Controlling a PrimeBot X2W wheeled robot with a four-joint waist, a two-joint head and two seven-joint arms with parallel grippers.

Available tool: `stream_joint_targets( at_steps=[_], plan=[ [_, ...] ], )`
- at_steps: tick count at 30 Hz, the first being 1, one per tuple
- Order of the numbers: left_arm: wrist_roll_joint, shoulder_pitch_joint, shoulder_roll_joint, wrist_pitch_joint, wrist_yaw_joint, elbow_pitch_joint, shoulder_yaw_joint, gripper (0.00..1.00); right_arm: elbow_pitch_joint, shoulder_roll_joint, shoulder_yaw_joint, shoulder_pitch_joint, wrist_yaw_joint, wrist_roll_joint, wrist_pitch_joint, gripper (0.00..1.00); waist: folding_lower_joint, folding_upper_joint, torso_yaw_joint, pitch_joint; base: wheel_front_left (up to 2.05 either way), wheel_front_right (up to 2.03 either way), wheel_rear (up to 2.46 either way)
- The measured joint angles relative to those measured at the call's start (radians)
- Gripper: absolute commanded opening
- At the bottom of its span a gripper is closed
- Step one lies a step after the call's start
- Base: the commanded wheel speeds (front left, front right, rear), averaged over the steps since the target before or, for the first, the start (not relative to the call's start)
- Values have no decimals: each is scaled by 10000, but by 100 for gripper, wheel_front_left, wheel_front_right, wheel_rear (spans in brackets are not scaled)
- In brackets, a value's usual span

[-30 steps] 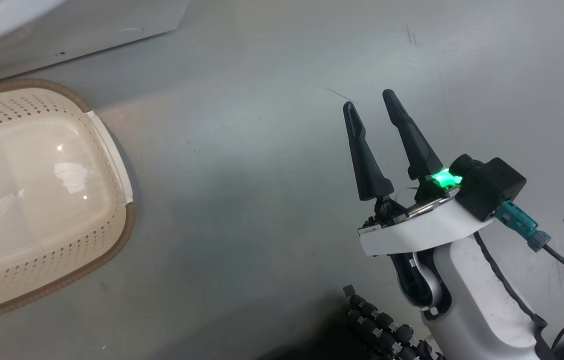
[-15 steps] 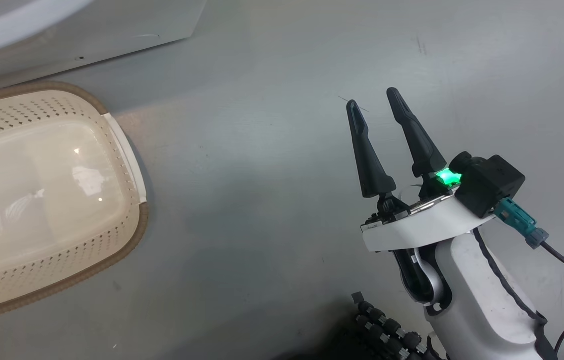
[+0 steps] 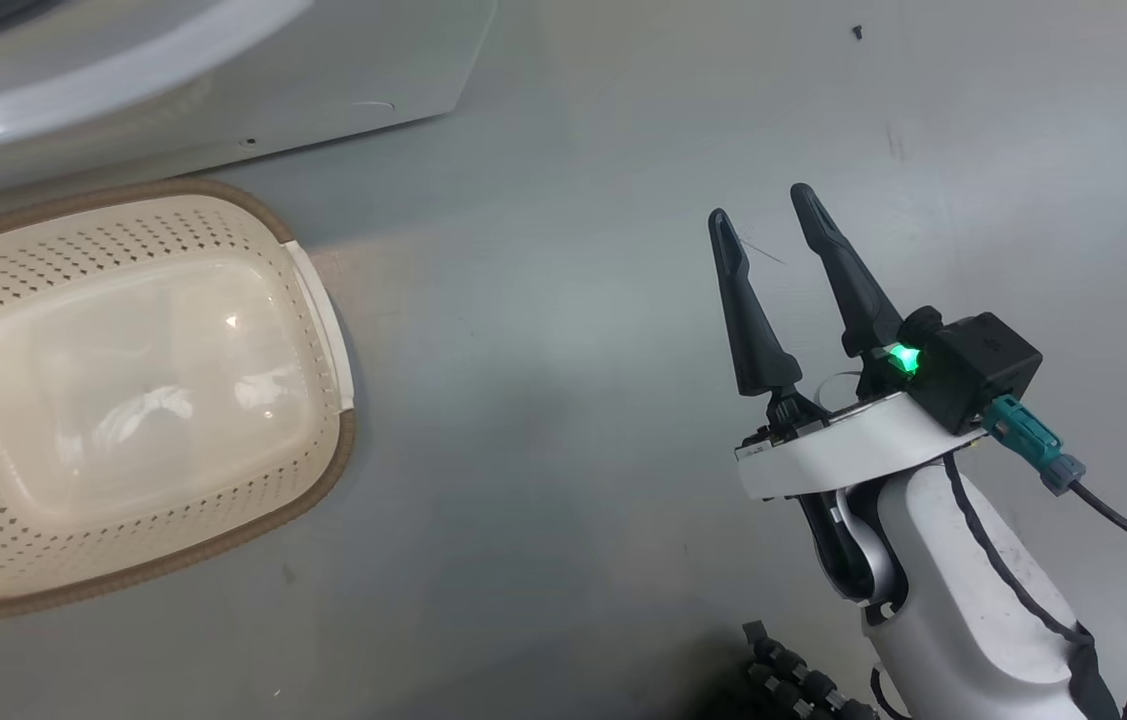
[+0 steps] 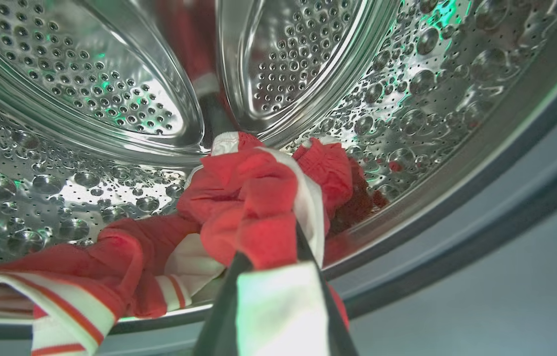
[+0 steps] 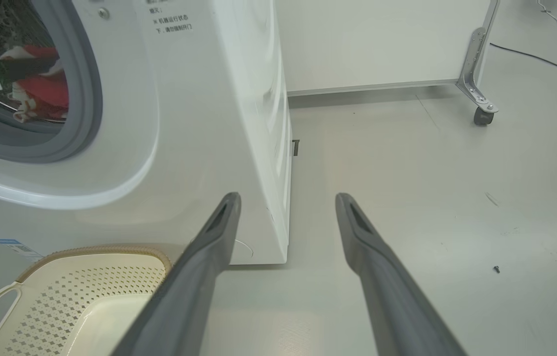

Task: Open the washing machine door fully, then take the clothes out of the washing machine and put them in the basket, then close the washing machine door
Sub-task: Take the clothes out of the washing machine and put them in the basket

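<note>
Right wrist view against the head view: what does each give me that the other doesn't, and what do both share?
Right wrist view adds: the red and white clothes inside the washing machine, behind its grey rubber ring. Head view adds: the bare bottom of the basket and the green light on the right wrist. Shared: the washing machine's white casing, the basket, the open right gripper, the floor.

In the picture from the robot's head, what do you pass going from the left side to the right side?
basket → right hand → teal plug
</note>
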Motion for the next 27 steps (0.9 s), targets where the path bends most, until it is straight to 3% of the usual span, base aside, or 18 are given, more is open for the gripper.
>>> stream_joint_targets(
  at_steps=[19,27],
  plan=[
    [-29,3066,-1538,-4010,974,-953,328,0,784,-8,-598,1018,115,-907,0,100,0,0,992,-2002,0,0,0],
    [75,3830,-1622,-4238,1202,-1730,374,0,880,-8,-627,1330,203,-1057,0,100,0,0,1319,-2889,0,0,0]
  ],
)
